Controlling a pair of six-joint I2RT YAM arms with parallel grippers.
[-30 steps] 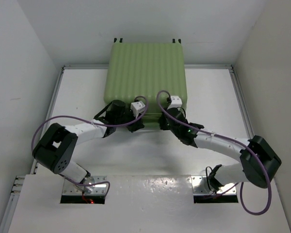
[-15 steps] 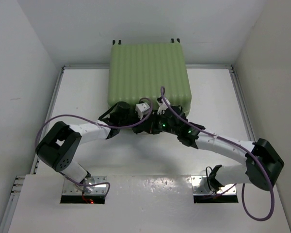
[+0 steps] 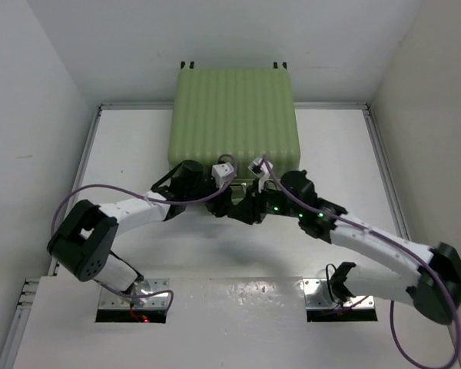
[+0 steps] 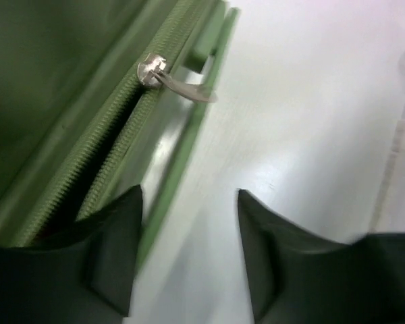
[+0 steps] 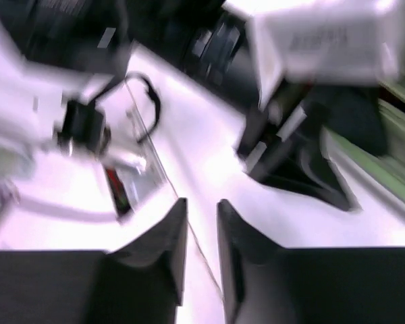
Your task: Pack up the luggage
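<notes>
I count one luggage [image 3: 232, 123], closed and flat at upper centre of the surface [image 3: 131, 146], its two wheels [image 3: 186, 64] toward the top edge; it looks near square, so I can't call its long axis. Two pincers sit at its lower edge: the left pincer [image 4: 187, 202] is wide apart and empty, the right pincer [image 5: 201, 206] barely parted and empty

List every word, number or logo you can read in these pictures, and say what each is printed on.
No text can be read in any view.
On the white box in the right wrist view: dark print, too blurred to read.
On the luggage: no lettering shows.
</notes>
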